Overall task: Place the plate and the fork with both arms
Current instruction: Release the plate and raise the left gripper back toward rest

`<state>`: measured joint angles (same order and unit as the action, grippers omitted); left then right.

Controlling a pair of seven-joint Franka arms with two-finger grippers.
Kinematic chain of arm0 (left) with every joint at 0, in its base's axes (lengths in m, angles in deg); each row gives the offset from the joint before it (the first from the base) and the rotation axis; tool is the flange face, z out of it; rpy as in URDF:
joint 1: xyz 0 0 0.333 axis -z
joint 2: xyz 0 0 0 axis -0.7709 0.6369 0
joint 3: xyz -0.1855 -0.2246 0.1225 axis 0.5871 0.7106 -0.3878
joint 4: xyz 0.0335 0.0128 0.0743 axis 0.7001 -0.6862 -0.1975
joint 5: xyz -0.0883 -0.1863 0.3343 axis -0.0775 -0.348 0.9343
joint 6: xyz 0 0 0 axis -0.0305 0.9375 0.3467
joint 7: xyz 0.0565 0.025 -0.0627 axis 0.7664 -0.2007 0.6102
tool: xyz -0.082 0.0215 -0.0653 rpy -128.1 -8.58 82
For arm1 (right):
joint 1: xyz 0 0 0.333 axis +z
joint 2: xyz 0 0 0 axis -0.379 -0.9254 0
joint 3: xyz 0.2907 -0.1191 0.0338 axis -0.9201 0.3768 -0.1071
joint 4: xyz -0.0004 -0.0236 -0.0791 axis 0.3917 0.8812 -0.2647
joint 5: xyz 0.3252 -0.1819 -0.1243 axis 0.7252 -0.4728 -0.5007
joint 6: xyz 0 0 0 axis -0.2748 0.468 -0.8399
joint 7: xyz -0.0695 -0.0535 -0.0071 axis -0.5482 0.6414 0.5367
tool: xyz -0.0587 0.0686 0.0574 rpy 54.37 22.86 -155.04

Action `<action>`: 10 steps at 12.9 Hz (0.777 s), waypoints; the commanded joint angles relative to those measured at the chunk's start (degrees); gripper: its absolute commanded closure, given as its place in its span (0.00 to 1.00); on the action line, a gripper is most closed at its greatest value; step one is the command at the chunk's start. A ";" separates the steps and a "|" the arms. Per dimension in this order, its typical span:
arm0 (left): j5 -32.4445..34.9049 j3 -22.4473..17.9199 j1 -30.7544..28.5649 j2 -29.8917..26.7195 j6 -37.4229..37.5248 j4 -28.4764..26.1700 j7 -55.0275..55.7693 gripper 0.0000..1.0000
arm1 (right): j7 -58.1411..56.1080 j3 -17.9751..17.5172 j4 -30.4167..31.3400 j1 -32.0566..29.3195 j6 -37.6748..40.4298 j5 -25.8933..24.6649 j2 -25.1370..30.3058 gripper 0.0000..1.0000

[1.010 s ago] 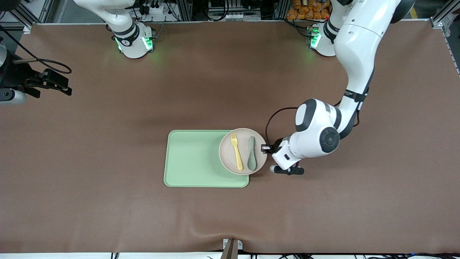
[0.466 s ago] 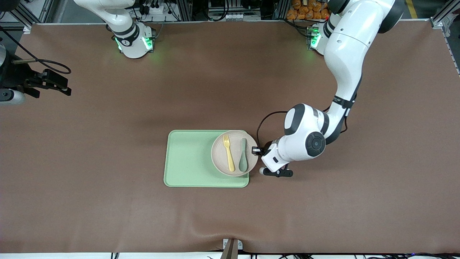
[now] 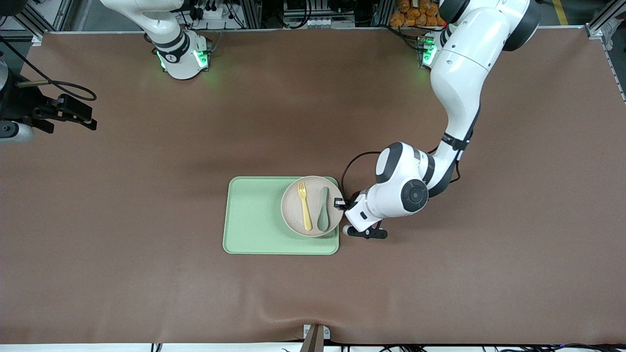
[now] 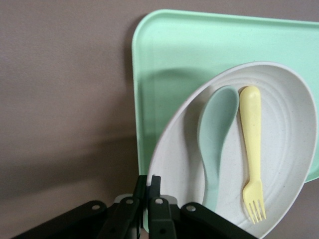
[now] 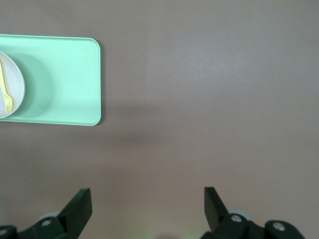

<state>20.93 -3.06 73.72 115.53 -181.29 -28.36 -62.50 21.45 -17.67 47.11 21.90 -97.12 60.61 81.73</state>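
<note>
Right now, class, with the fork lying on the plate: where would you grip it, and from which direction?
Grip the fork mid-handle from straight above. It lies flat on the plate, close beside the spoon, so fingers should straddle the slim handle. The right end effector is open; the left end effector holds the plate's rim.

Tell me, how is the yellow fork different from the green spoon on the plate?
The fork is pale yellow; the spoon is muted green. The fork's end has short tines, while the spoon's end is a smooth rounded bowl. The fork is straight and slim; the spoon curves and widens. Both lie side by side in the plate, which the left gripper holds by its rim.
</note>
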 commanded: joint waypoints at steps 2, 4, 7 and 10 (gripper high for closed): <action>-1.19 -0.44 1.51 3.24 -6.35 1.93 0.51 1.00 | -0.03 -0.06 -0.48 -1.12 -0.13 -0.40 -1.38 0.00; -1.19 -0.35 1.68 5.00 -7.25 3.51 0.85 1.00 | -0.03 -0.15 -0.48 -1.74 -0.31 -0.05 -1.57 0.00; -1.19 -0.35 2.65 6.06 -7.69 4.22 2.26 1.00 | -0.03 -0.15 -0.48 -1.30 -0.31 -0.48 -2.97 0.00; -1.19 -0.43 4.05 7.03 -9.53 4.40 2.35 1.00 | -0.03 -0.15 -0.48 -1.56 -0.31 -0.31 -4.72 0.00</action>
<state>20.92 -3.02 76.21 121.10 -189.46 -26.10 -61.08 21.45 -17.23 47.15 21.03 -97.44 60.56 78.28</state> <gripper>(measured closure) 0.956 0.000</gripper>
